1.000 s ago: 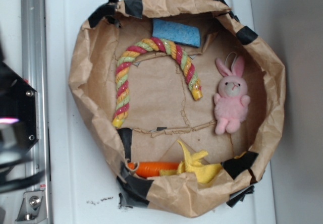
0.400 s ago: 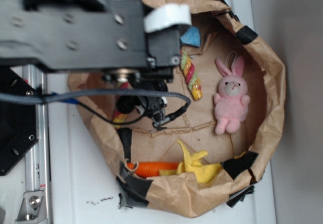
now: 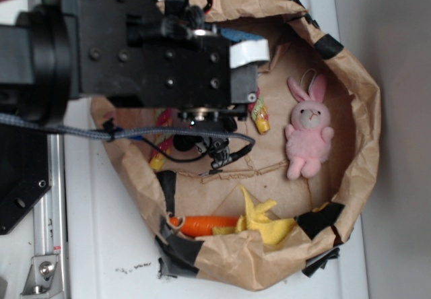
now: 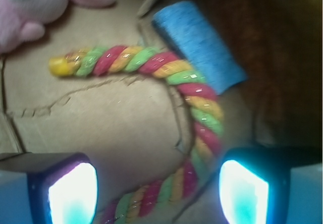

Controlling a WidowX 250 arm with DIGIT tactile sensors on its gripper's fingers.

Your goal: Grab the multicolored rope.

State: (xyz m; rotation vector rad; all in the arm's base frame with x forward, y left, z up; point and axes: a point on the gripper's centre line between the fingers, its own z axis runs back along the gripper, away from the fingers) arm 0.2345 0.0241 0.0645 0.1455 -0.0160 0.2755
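The multicolored rope (image 4: 197, 90), a twisted cord of red, yellow and green strands, lies arched on the brown paper floor of the bag. In the wrist view its lower leg runs between my two lit fingers (image 4: 70, 193). My gripper (image 4: 157, 191) hangs open above it, jaws wide apart and holding nothing. From the exterior view my black arm (image 3: 148, 50) covers most of the arch. Only one rope end (image 3: 260, 118) and a bit of the left leg (image 3: 159, 157) show.
A blue sponge (image 4: 199, 45) lies just beyond the rope's bend. A pink plush bunny (image 3: 308, 137) sits to the right. An orange carrot toy (image 3: 202, 225) and a yellow cloth (image 3: 262, 221) lie at the near side. The crumpled paper bag wall (image 3: 353, 83) rings everything.
My arm has swung in from the left over the bag and now covers the rope's arch; since 0.4 s ago it has shifted a little further right.
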